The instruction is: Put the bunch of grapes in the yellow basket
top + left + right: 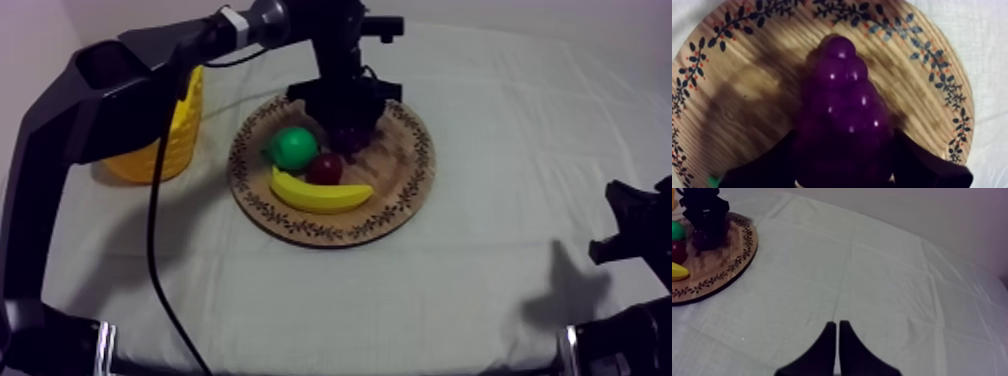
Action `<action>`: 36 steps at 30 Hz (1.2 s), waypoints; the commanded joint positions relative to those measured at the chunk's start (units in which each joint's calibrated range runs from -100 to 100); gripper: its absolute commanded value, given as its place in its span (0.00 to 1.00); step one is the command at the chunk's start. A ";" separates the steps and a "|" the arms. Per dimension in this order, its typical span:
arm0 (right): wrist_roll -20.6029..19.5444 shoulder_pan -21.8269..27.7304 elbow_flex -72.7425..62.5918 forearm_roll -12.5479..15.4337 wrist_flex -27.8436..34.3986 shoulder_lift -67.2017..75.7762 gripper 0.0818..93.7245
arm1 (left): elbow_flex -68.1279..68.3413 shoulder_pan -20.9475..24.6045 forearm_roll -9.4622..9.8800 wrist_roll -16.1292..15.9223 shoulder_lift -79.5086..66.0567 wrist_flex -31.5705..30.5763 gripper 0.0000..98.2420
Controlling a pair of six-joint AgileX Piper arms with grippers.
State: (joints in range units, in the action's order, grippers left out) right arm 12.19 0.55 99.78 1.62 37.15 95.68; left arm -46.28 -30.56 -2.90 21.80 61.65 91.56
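Jaws of the left gripper point(844, 132) stand closed round the bunch of grapes point(844, 100), one black finger pressed to each flank of its broad end, so the bunch looks pinched between them. The grapes lie on the round wooden board point(747, 90), narrow tip pointing away from the gripper, over the far half of the board in the top view.

I judge the bunch to be a light, stiff moulded toy. Its glossy purple skin may be slippery, but the lumpy berries give the fingers hollows to seat in. The wide middle, where the hold now sits, looks the soundest place.

Beside it on the board are a smooth round green fruit point(293, 147), a small red fruit point(324, 168) and a curved yellow banana point(318, 192). The board has pale grain and a leaf-patterned rim. A ribbed yellow basket point(180, 140) stands just left of the board on the cloth-covered surface point(500, 150). Well apart from the board, the right gripper point(837, 325) has its jaws pressed together on nothing.
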 commanded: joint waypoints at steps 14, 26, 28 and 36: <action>0.00 -0.01 -0.01 0.02 0.02 0.00 0.00 | 14.90 0.07 0.19 -3.24 -11.27 -11.19 0.51; 0.00 -0.01 -0.01 0.02 0.02 0.00 0.00 | 33.19 -0.57 3.12 -7.68 -30.13 -13.72 0.50; 0.00 -0.01 -0.01 0.02 0.02 0.00 0.00 | 36.39 -1.10 3.83 -8.76 -33.38 -13.83 0.50; 0.00 -0.01 -0.01 0.02 0.02 0.00 0.00 | 49.72 -3.20 6.64 -9.52 -45.96 -14.54 0.50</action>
State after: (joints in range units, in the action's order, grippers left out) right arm 12.19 0.55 99.78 1.62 37.17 95.68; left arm -0.45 -33.71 3.57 12.25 19.32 77.13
